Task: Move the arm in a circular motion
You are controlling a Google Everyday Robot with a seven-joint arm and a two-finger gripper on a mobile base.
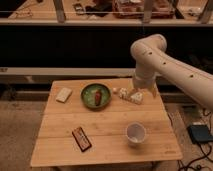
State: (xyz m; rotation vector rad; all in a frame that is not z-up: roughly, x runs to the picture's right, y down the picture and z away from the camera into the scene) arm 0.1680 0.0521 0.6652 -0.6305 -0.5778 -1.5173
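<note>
The arm [172, 67] is thick and cream-white, with small dark dots along its side. It enters from the right edge, rises to a rounded elbow [149, 50] and bends down over the back right of the wooden table [100, 125]. My gripper [143, 88] hangs at its end, above and right of a small white bottle [128, 95] lying on its side. Whether it touches the bottle I cannot tell.
On the table are a green plate [96, 95] holding a reddish item, a pale flat packet [63, 94] at the back left, a dark snack bar [81, 138] at the front and a white cup [135, 133] at the front right. A dark shelf unit stands behind.
</note>
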